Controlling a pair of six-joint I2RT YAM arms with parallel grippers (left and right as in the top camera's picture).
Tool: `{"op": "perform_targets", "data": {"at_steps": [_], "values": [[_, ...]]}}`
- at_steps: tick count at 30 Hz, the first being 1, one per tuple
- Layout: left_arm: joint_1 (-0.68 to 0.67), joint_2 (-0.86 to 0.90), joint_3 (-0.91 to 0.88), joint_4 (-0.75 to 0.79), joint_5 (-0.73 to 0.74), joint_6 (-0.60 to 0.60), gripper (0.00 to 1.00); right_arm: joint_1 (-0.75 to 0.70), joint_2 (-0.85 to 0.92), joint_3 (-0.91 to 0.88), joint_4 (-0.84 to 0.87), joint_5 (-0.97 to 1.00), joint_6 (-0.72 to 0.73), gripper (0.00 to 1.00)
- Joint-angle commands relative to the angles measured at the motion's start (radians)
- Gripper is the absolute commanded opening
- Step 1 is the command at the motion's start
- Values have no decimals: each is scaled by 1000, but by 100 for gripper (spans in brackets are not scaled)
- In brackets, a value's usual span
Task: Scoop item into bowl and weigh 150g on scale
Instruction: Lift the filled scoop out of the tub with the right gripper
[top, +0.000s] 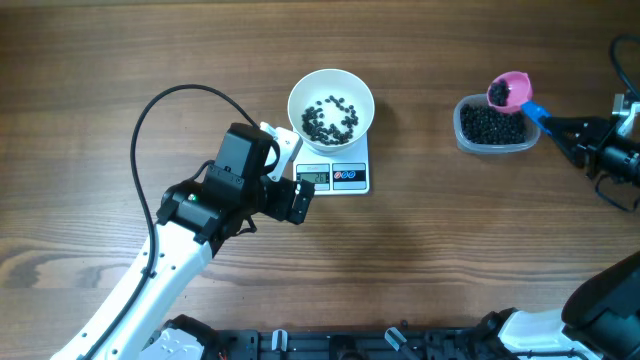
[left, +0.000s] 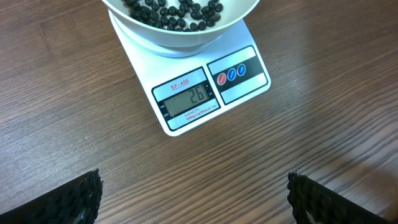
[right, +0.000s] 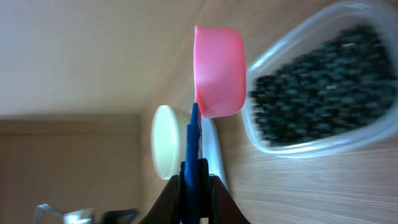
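Note:
The white bowl (top: 331, 103) stands on the white scale (top: 345, 176) and holds a thin layer of black beans (top: 330, 118). In the left wrist view the scale's display (left: 186, 99) reads 26, below the bowl (left: 180, 40). My left gripper (top: 292, 172) is open with nothing in it, just left of the scale's front; its fingertips (left: 81, 199) hover over bare wood. My right gripper (top: 560, 128) is shut on the blue handle (right: 193, 155) of a pink scoop (top: 509, 92). The scoop carries a few beans above the far edge of the clear tub (top: 494, 125).
The tub (right: 323, 93) of black beans sits right of the scale on the wooden table (top: 120, 60). A black cable (top: 150, 110) loops off the left arm. The arm bases line the table's front edge.

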Motion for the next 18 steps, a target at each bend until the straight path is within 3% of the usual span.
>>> {"op": "perform_targets", "data": {"at_steps": [1, 7, 18], "values": [[-5, 4, 19, 3, -9, -3, 100, 31, 15, -10, -1, -186, 30, 4], [-5, 4, 19, 3, -9, -3, 100, 108, 15, -10, 0, -272, 109, 4], [-5, 4, 19, 3, -9, -3, 100, 359, 15, -10, 46, -269, 108, 4]]}}
